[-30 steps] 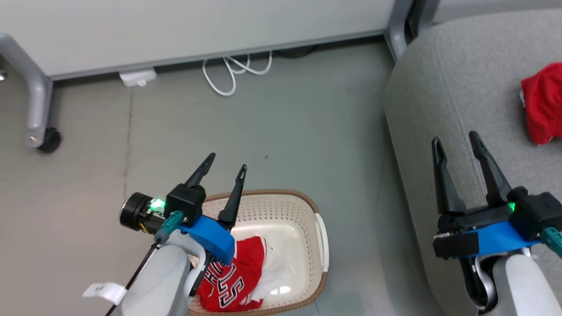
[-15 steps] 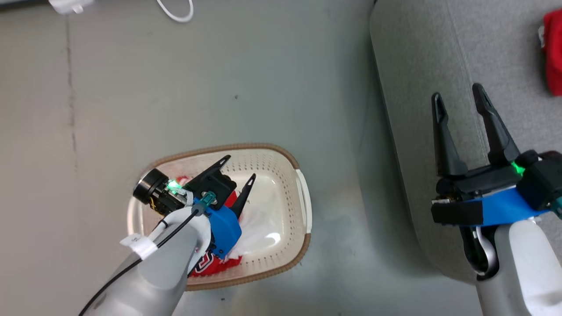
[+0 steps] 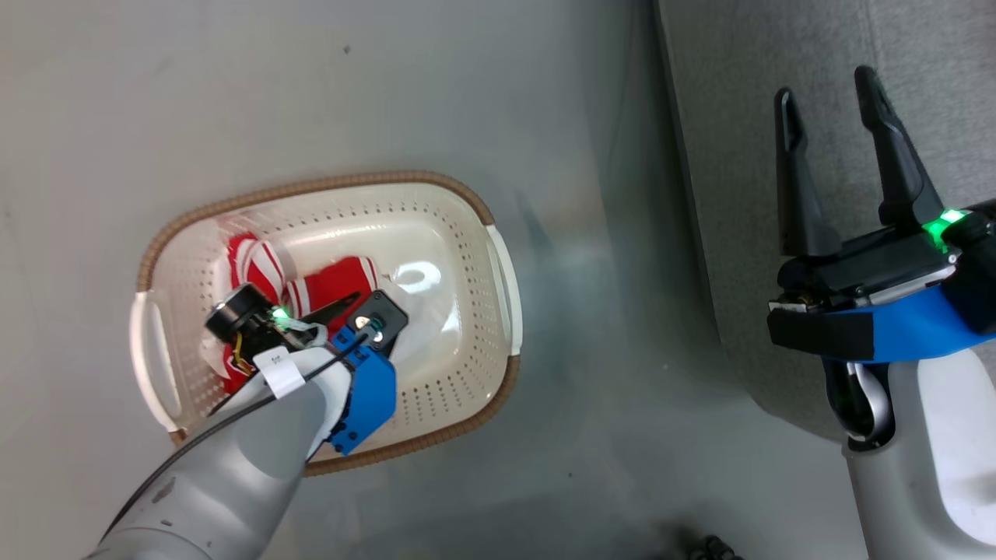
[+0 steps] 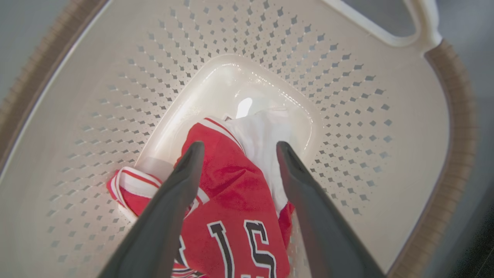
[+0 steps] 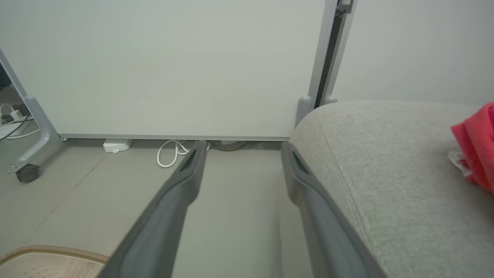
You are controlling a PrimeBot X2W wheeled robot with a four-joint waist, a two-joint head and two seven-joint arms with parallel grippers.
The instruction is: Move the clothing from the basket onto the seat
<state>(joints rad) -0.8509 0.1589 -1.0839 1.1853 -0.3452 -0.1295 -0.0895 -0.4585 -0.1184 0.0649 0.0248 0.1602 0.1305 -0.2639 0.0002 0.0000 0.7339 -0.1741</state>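
**Left hand open over the jersey in the basket**

My left gripper (image 4: 239,146) has its two fingers spread, with nothing clamped between them. In the left wrist view they rise from the bottom edge to mid-frame, pointing into the basket (image 4: 347,96). Between and below them lies the red jersey (image 4: 231,193), crumpled on the basket's bottom. Its black-and-white lettering is toward the lower edge and its striped trim at lower left. A white patch (image 4: 266,135) adjoins it near the centre; I cannot tell whether it is cloth or label. Nor can I tell whether my fingertips touch the fabric. In the head view the basket sits left of centre on the grey floor (image 3: 389,78). My right gripper (image 3: 826,85), at upper right, is likewise spread and empty, seen against the grey seat (image 3: 739,155). A red garment (image 5: 476,150) lies on the seat at the right edge of the right wrist view.
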